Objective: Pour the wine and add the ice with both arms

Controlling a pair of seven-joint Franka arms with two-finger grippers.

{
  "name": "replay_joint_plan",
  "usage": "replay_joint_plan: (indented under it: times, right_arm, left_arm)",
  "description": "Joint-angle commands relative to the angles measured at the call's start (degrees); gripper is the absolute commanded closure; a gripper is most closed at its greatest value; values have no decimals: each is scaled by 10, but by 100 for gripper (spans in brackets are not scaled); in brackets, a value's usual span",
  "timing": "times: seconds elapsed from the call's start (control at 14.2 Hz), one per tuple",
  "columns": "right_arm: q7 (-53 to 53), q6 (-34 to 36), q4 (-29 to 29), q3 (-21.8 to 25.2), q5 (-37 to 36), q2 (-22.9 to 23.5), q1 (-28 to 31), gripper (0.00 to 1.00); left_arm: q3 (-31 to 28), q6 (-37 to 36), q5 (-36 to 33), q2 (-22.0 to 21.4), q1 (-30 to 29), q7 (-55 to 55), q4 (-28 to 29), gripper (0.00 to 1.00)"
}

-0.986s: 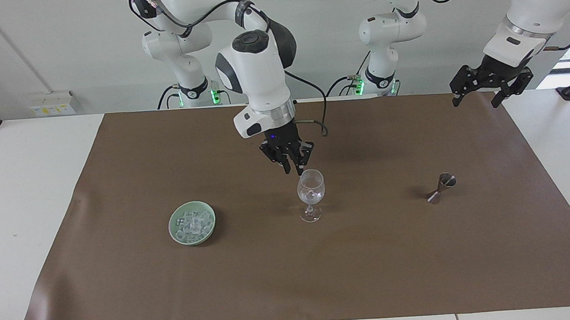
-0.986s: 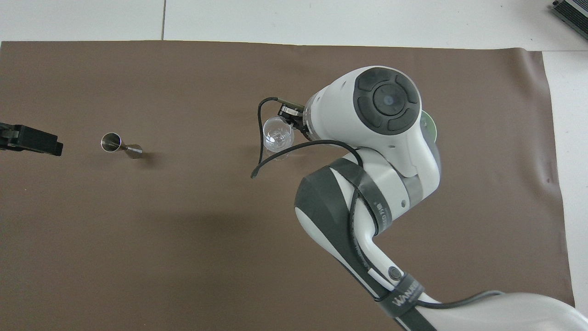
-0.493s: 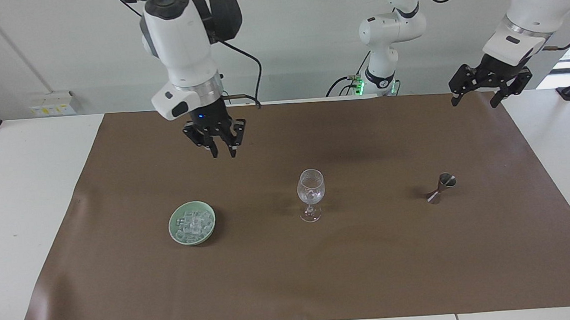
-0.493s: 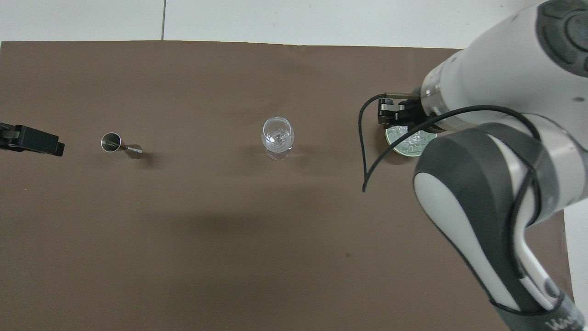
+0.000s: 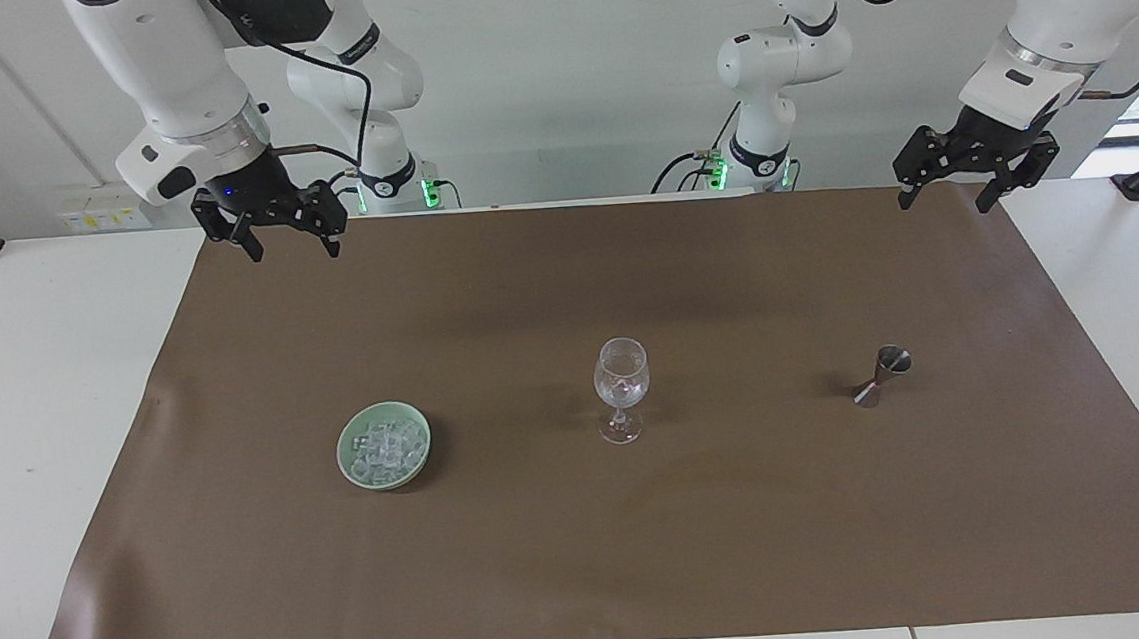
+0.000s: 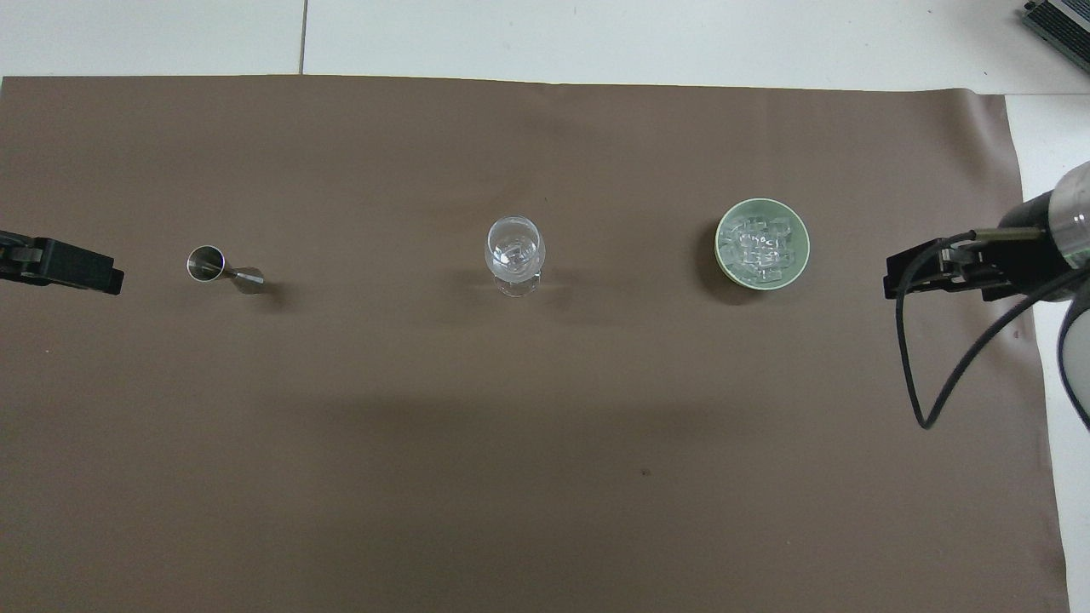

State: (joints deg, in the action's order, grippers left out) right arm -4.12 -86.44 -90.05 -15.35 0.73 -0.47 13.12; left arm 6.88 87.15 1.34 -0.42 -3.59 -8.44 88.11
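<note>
A clear wine glass (image 5: pixel 622 386) (image 6: pixel 514 251) stands upright mid-mat, with something glassy glinting in its bowl. Beside it, toward the right arm's end, the ice (image 5: pixel 385 447) (image 6: pixel 762 247) lies heaped in a pale green dish (image 5: pixel 343 456) (image 6: pixel 720 255). Toward the left arm's end stands a small metal jigger (image 5: pixel 882 375) (image 6: pixel 223 268). No wine shows. My right gripper (image 5: pixel 292 249) (image 6: pixel 937 274) hangs open and empty over the mat's edge at its own end. My left gripper (image 5: pixel 947 203) (image 6: pixel 64 266) waits open and empty over the mat's edge at its end.
A brown mat (image 5: pixel 586 559) covers most of the white table (image 5: pixel 44 396). The right arm's black cable (image 6: pixel 915 375) loops down below its wrist. Glass, dish and jigger stand in one row across the mat.
My right gripper was only partly open just above the glass's rim; it has opened, lifted and swung away past the dish to its own end of the table. The left arm stayed put.
</note>
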Motion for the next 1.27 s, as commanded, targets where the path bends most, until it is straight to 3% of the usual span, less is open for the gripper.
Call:
replay_joint_plan:
  times: [0.0,0.21,1.2]
  right_arm:
    - [52,-7,-57,-6,14,-44,34,0]
    - [84,-6,-56,-5,13,-44,52,0]
    - [81,-1,-42,6,10,-36,56,0]
  left_arm:
    - [-7,6,-17,-11,17,-7,15,0]
    - [0,-1,-17,-11,-10,-8,15,0]
    - [-3,1,-13,-25,-11,-6,6,0]
